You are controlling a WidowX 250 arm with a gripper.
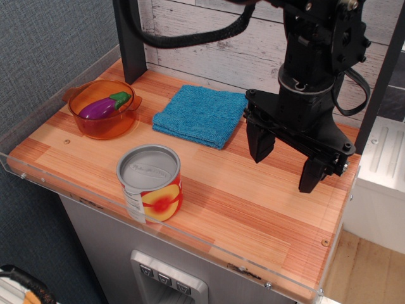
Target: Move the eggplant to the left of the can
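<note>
The eggplant (104, 106) lies inside the orange bowl (95, 125) at the 10 o'clock corner of the counter (253, 209). The can (150, 183) stands upright toward 7 o'clock. At 3 o'clock the claw (286, 166) hangs spread and holds nothing, beside the blue cloth (199, 114).

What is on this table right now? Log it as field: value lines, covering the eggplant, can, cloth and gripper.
eggplant: lying inside the orange bowl, back left of the table
can: upright near the front edge, lid closed
cloth: blue, folded, flat at the back centre
gripper: open, empty, above the table's right side
task state: eggplant not yet picked up
</note>
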